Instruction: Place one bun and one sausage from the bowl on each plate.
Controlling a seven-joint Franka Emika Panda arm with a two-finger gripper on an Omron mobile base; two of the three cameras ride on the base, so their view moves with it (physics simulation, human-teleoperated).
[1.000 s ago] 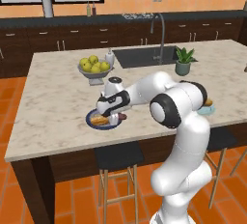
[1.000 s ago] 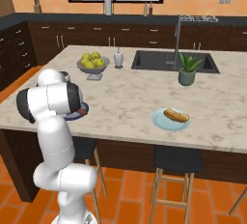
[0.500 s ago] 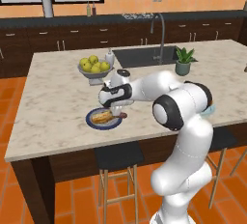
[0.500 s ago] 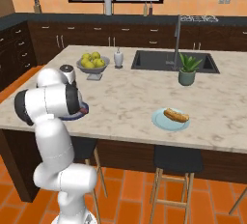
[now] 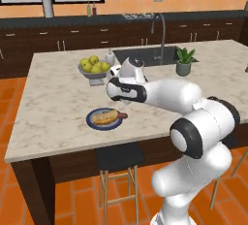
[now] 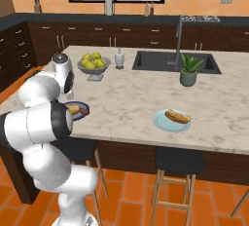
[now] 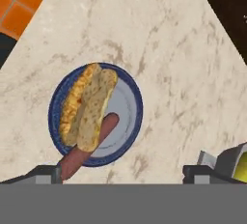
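Gripper (image 7: 122, 174), jaws spread wide and empty, hangs above the blue-rimmed plate (image 7: 131, 92). Below and slightly left of it the bun (image 7: 89, 106) lies partly across the sausage (image 7: 88, 145), the bun's long axis running away from the fingertips.

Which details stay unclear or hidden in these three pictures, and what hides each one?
- Dark blue-rimmed round plate: right base view, the white arm covers its left part.
- Slender pinkish-brown sausage: hand view, the golden-tan bun overlaps part of its middle.
- Pale light-blue plate: right base view, too small to tell whether a sausage lies beside its bun.
- Grey footed fruit bowl: hand view, cut by the right edge.
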